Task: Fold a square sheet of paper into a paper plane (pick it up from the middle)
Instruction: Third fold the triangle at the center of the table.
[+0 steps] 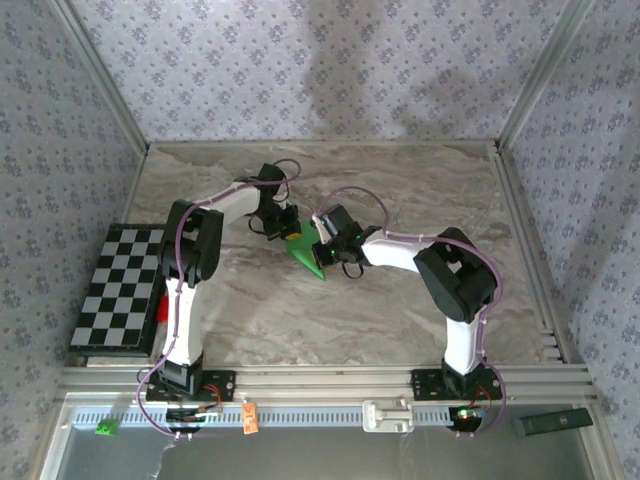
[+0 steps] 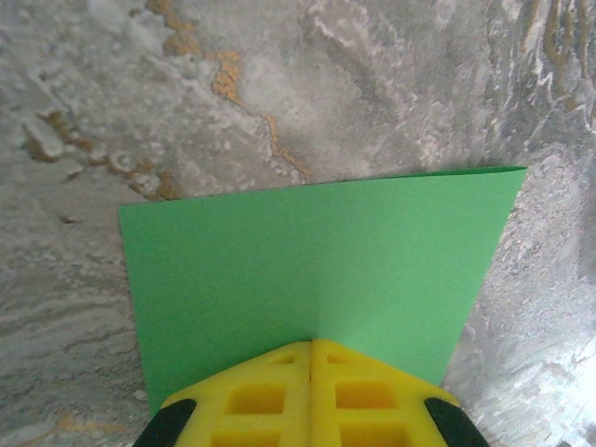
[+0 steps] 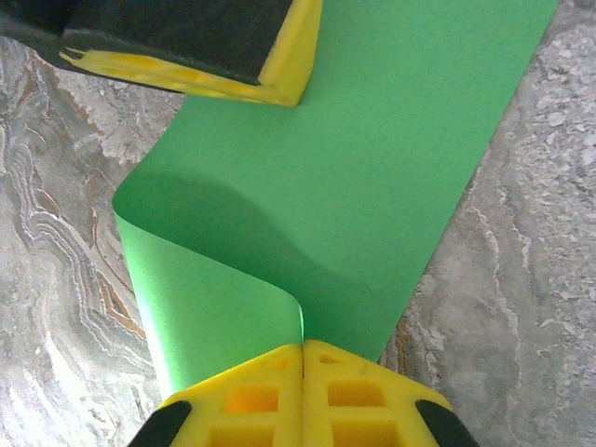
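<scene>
The square sheet of paper [image 1: 307, 253], bright green, lies under both grippers on the marble table and looks like a pointed wedge from above. My left gripper [image 1: 289, 231] is shut on top of it. In the left wrist view the sheet [image 2: 317, 251] spreads out flat ahead of the closed yellow jaws [image 2: 312, 342]. My right gripper [image 1: 323, 243] is shut on the near right edge. In the right wrist view the paper [image 3: 372, 168] bends in an S-curve, with one flap curling over beside the closed jaws [image 3: 303, 345]. The left gripper's yellow fingers [image 3: 279, 70] hold the sheet down.
A black-and-white checkered board [image 1: 120, 285] lies at the table's left edge with a small red piece [image 1: 160, 308] beside it. On the near rail sit a tiny green cube [image 1: 105, 428], an orange tag [image 1: 250, 418] and a black block [image 1: 555, 422]. Patterned walls enclose the table.
</scene>
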`<state>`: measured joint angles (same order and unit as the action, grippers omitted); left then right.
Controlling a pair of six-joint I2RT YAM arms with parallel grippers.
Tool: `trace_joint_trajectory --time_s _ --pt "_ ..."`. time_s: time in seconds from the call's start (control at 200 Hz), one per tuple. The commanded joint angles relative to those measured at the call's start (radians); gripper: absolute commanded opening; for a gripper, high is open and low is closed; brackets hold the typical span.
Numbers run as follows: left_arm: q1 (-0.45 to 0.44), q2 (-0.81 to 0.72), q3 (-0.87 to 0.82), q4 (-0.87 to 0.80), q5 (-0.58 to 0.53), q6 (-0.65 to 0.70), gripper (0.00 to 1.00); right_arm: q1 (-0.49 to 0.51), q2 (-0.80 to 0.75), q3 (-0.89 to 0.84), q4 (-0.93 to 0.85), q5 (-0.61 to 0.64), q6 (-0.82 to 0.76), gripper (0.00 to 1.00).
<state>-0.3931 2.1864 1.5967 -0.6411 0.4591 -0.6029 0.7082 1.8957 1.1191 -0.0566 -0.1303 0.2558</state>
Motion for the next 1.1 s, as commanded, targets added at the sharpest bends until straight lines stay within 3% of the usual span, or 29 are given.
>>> trace_joint_trajectory --time_s 0.0,1.099 --pt "-0.010 0.054 0.009 -0.059 -0.025 0.022 0.00 -0.008 -0.018 0.004 -0.013 0.007 0.016 0.00" --pt "-0.014 0.050 0.016 -0.063 -0.020 0.023 0.00 -0.007 0.044 0.028 -0.064 0.041 0.020 0.00"
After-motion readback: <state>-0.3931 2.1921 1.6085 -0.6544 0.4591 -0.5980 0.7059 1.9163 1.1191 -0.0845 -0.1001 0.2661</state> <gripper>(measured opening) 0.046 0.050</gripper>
